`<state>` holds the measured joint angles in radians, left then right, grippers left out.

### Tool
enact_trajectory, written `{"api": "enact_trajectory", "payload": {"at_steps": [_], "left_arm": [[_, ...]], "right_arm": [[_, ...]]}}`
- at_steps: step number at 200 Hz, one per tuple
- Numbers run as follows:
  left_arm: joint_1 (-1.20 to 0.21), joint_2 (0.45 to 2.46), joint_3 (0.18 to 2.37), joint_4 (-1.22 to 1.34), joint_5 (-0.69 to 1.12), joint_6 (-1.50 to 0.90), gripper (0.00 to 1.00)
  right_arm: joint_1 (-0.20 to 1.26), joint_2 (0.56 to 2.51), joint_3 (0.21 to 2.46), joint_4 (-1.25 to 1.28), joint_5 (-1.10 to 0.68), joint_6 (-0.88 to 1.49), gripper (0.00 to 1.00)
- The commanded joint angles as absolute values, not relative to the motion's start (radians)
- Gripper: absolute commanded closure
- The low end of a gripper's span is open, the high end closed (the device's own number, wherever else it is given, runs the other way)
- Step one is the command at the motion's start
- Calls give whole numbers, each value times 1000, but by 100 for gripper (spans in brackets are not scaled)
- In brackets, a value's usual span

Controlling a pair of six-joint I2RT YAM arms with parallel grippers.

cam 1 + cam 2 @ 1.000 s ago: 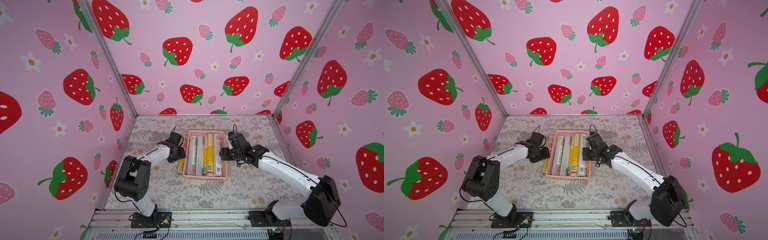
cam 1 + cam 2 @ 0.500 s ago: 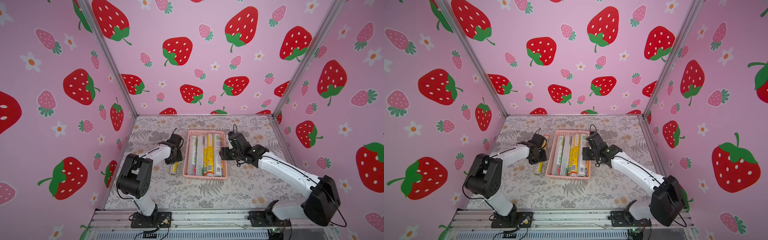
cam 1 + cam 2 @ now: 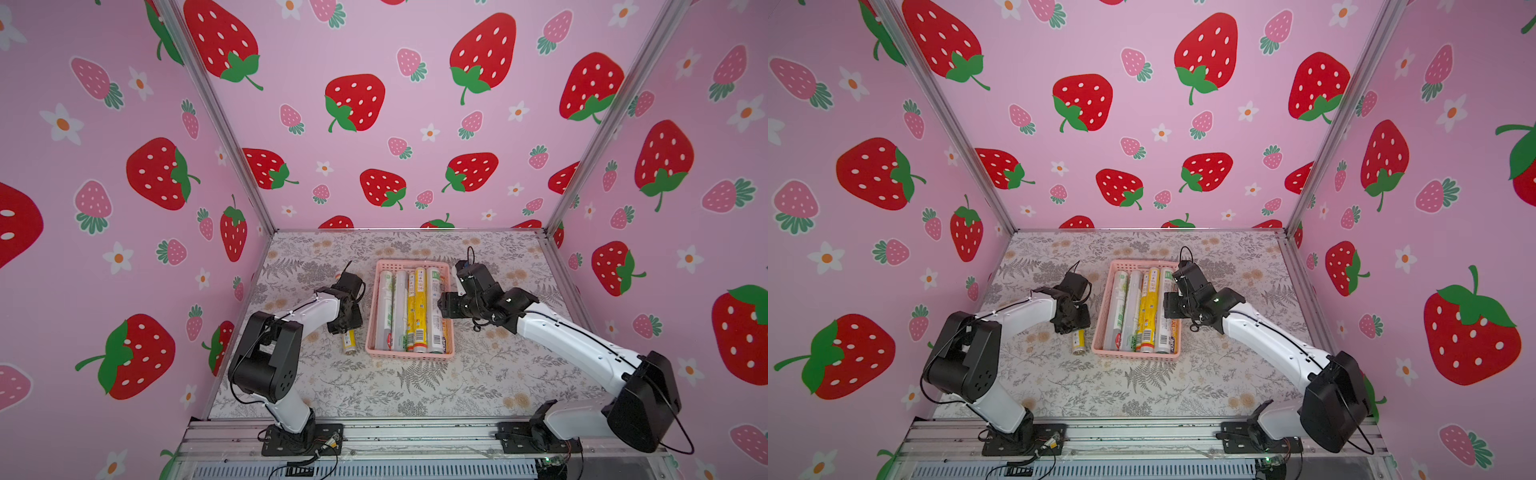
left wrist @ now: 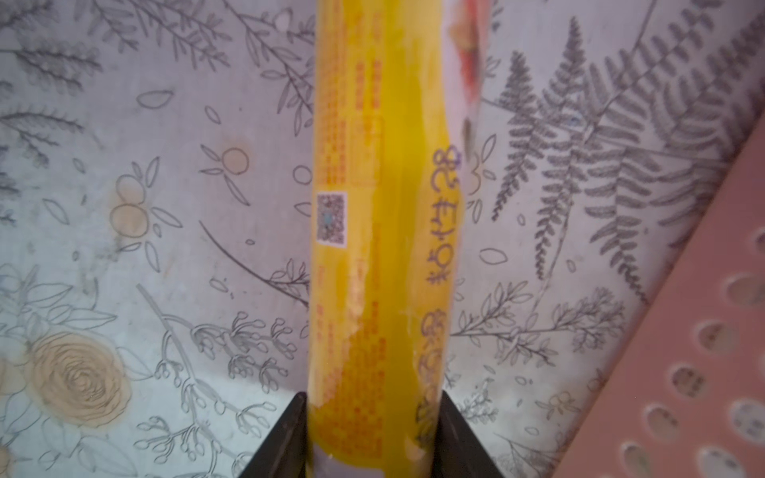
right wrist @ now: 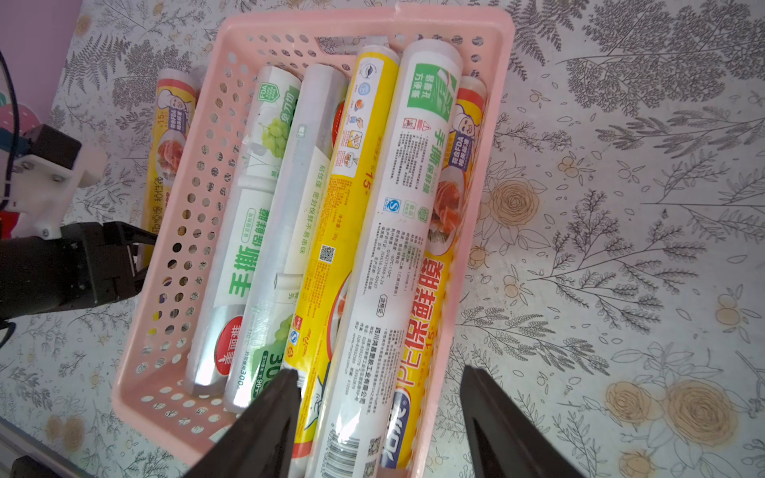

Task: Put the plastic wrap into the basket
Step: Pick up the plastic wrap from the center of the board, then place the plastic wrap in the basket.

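L jaws newly clamp yellow roll (image 4: 372, 248), QR label (image 4: 331, 218), basket (image 5: 331, 20) holds FDA roll (image 5: 248, 231)

Yellow roll (image 3: 1078, 344) beside basket (image 3: 1133, 354), under left gripper (image 3: 1074, 327).

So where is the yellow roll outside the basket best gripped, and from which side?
Grip the yellow roll near mid-length, from above, left claw across its slim width: it lies flat alongside the basket, and an end grip would likely tip it.
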<state>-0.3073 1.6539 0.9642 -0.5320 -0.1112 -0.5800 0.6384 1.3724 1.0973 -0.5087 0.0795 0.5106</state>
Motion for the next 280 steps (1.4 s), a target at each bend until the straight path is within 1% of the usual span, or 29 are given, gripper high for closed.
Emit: {"api": "enact_trajectory", "payload": {"at_steps": [1, 33, 84, 103, 121, 163, 201, 230, 280], "left_arm": [[-303, 1597, 961, -564, -107, -588, 54], [-304, 1532, 977, -595, -106, -594, 57], [-314, 1384, 1065, -676, -60, -577, 57], [-342, 1327, 1079, -639, -21, -578, 56], [-383, 1313, 1112, -634, -12, -580, 56], [-498, 1398, 1176, -621, 72, -566, 55], [-604, 1504, 1220, -604, 73, -574, 55], [-633, 1567, 1247, -596, 76, -575, 55], [-663, 1621, 1266, -583, 78, -581, 55]], "right_arm": [[635, 1336, 1115, -505, 84, 499, 33], [635, 1312, 1107, -502, 85, 497, 33], [635, 1299, 1124, -503, 78, 500, 33], [634, 1300, 1129, -497, 77, 502, 33], [635, 1308, 1140, -497, 74, 502, 33], [635, 1297, 1143, -502, 63, 511, 33], [635, 1279, 1127, -502, 66, 514, 33], [635, 1278, 1109, -503, 68, 516, 33], [634, 1261, 1079, -498, 72, 522, 33]]}}
